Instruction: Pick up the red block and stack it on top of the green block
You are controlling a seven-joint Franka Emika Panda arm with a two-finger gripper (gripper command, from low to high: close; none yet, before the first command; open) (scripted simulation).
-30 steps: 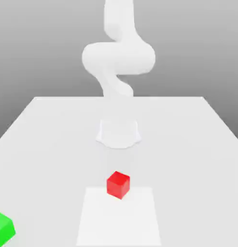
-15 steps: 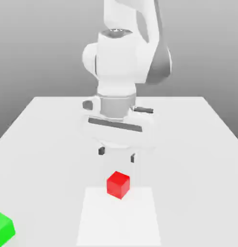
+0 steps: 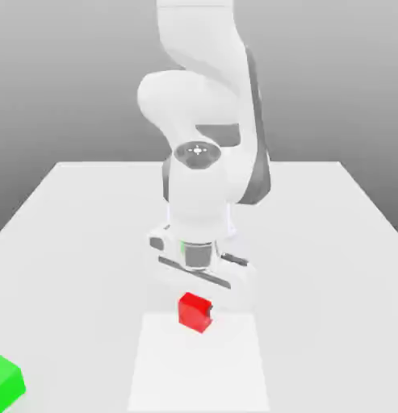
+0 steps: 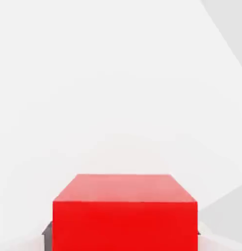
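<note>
Red block [image 3: 194, 312] sits on the table [image 3: 331, 242] near centre, the gripper [image 3: 198, 300] lowered around it, fingers spread at its sides. Green block [image 3: 6, 382] lies at seven o'clock.

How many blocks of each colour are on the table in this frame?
Red block: 1
Green block: 1
Total: 2 blocks
</note>
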